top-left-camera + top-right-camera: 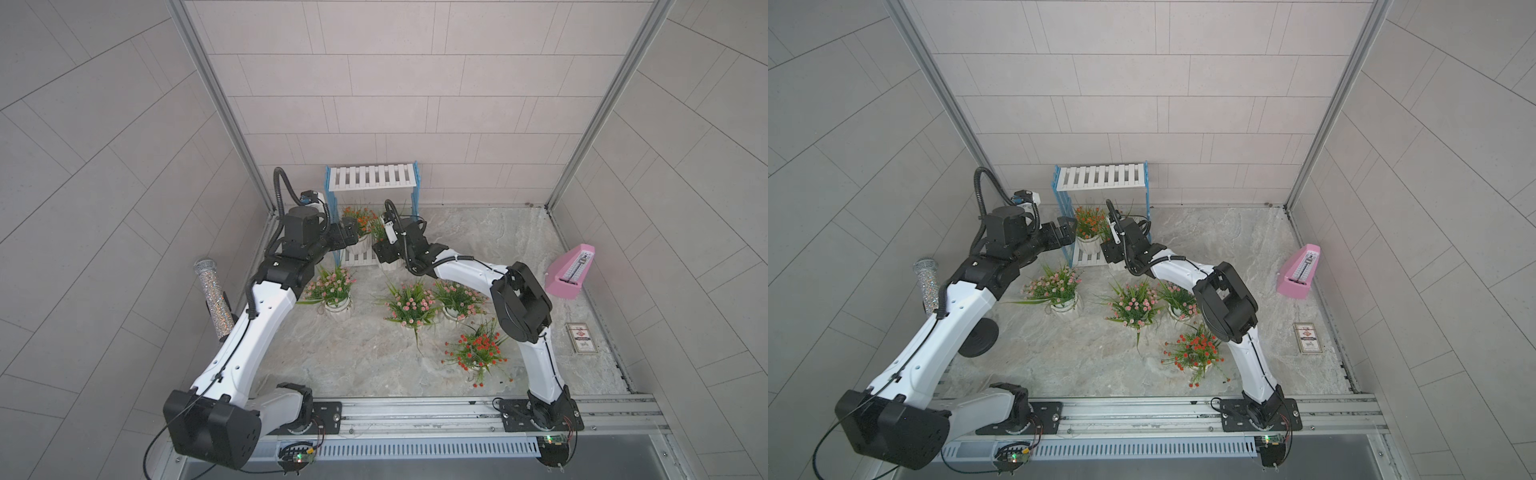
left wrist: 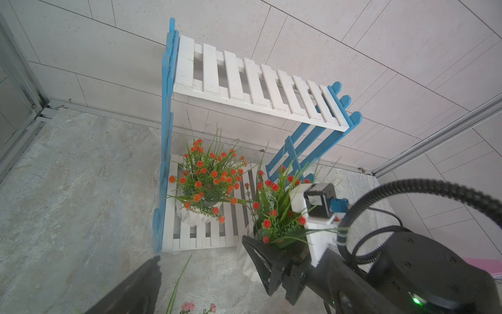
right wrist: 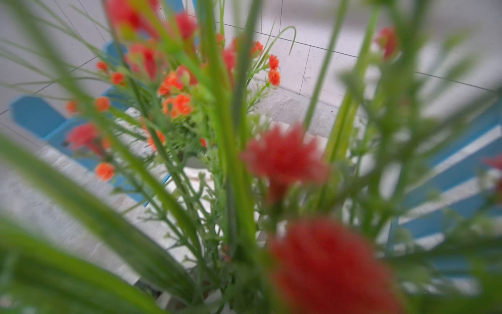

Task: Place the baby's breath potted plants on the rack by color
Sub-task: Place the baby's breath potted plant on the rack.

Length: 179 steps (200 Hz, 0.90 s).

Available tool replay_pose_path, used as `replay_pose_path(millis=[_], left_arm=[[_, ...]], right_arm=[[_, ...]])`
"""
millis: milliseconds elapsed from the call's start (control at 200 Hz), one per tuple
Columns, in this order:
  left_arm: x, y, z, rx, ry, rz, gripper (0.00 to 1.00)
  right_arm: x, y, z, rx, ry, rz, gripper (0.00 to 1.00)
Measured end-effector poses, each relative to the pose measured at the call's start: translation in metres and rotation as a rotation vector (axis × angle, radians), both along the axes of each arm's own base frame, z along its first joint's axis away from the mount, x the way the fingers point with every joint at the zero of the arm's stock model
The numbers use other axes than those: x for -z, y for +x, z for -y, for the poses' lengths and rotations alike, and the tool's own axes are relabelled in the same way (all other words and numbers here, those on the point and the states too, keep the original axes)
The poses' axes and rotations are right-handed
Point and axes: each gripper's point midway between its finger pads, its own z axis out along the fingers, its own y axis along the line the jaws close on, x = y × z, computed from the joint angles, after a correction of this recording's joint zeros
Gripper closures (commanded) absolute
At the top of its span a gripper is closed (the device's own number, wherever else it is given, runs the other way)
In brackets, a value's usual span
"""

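While my right gripper [image 2: 271, 244] clasps pot of red-orange baby's breath plant [image 2: 274, 214] at front right corner of rack's [image 2: 255, 81] lower shelf, my left gripper [image 1: 1068, 233] hangs with jaws spread wide, empty, just beside rack's left blue panel. Cannot tell whether held pot rests on slats. Second red-orange plant [image 2: 209, 179] upright on lower shelf, leaves touching held one. Three pink plants [image 1: 332, 284] [image 1: 411, 305] [image 1: 457, 297] and third red-orange plant [image 1: 478, 349] stand on marble table [image 1: 353, 357] before rack.

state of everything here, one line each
rack: upright, top shelf bare
first red plant: upright on lower shelf
second red plant: gripped by right pincer
third red plant: upright on table
pink plants: upright on table
left pincer: open, empty
right pincer: shut on second red plant
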Motion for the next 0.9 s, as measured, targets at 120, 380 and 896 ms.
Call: replay_pose_path(millis=[120,380,896], left_arm=[[0.007,0.000,0.000,-0.003,-0.005,-0.010,0.00],[0.003,-0.001,0.000,-0.009,-0.023,0.014,0.00],[0.005,0.001,0.000,-0.016,-0.034,0.020,0.00]], right_arm=[[0.006,0.021,0.000,0.014,0.010,0.024,0.33],[0.024,0.071,0.025,0.095,0.011,0.100,0.32],[0.025,0.101,0.030,0.113,0.052,0.163,0.01]])
